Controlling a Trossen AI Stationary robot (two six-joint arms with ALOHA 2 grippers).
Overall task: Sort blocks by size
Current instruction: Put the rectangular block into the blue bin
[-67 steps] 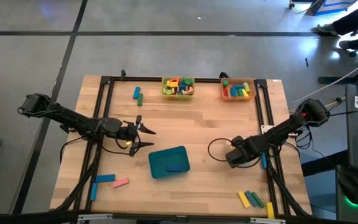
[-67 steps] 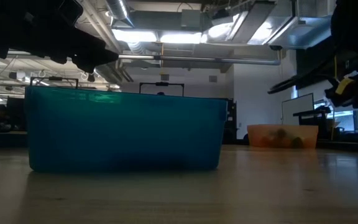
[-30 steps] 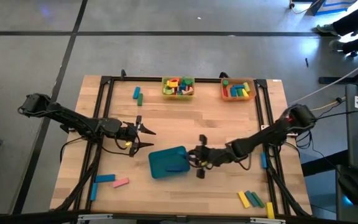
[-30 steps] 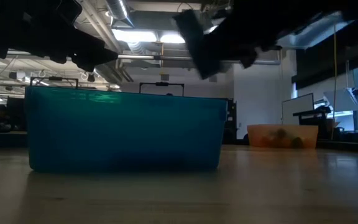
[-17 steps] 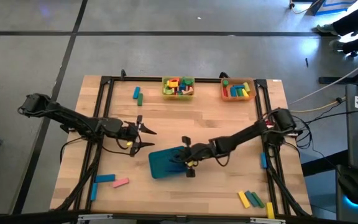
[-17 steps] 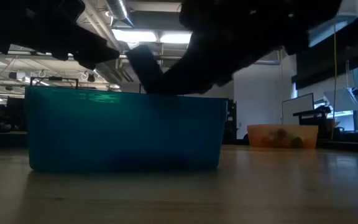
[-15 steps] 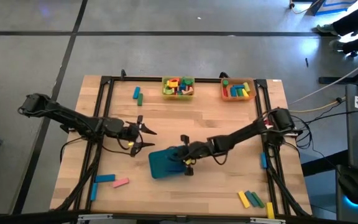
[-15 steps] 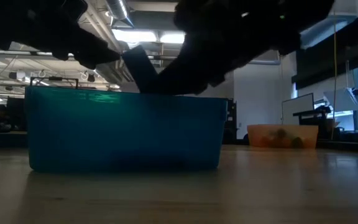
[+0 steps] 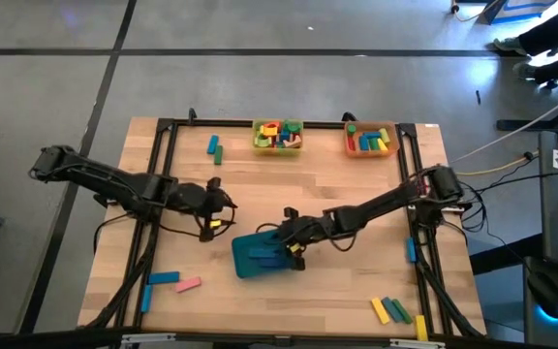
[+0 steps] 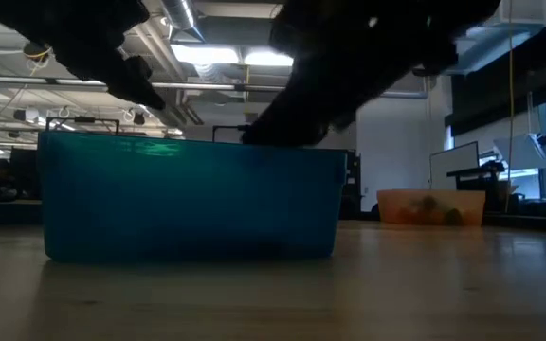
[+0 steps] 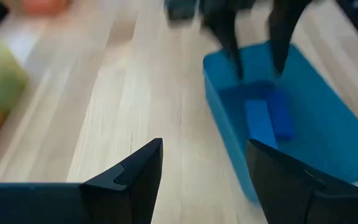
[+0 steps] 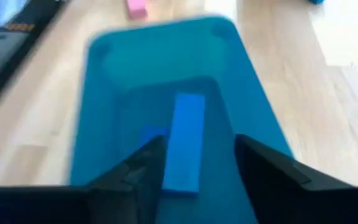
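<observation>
- Blue block (image 12: 184, 142) lies in the teal tray (image 9: 246, 262), below the right gripper (image 9: 288, 244), jaws released.
- Left gripper (image 9: 223, 206) hovers beside the tray, jaws spread, empty.

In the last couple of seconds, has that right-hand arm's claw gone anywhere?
Yes. The right gripper swept from near the table's right rail across to the teal tray, where it now hangs, open.

Right gripper (image 9: 290, 244) over teal tray (image 9: 256, 260), left gripper (image 9: 219, 211) beside.
</observation>
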